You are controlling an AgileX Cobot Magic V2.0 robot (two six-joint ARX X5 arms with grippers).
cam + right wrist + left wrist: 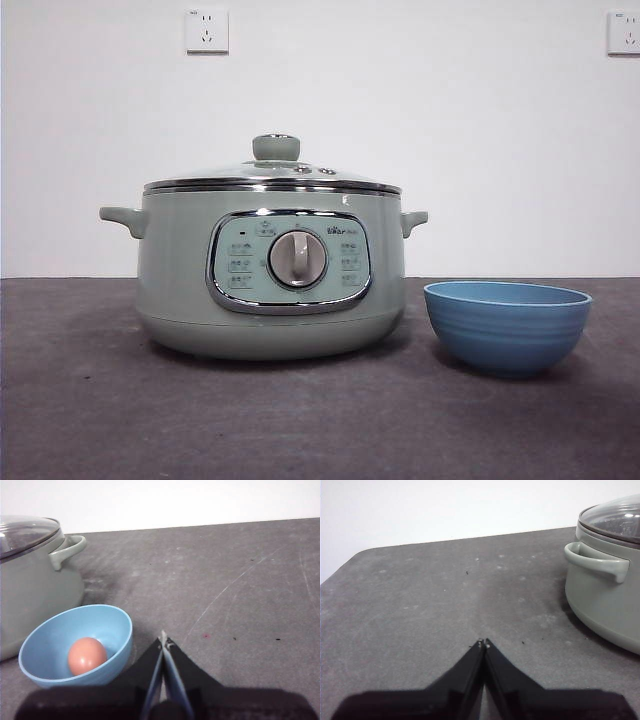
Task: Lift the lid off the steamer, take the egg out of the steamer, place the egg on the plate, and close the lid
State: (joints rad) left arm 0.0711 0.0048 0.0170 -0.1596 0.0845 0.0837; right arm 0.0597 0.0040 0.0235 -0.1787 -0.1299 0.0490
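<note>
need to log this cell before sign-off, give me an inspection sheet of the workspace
surface: dark grey table, scuffed, with small specks and a pale scratch seen in the wrist views
steamer: upright, lid seated on it
bowl: stands beside the steamer, apart from it
egg: lies inside the bowl
clutter: nothing seen
left gripper: shut, empty, beside the steamer's handle side
right gripper: shut, empty, next to the bowl
cables: nothing seen
surroundings: white wall with two sockets
</note>
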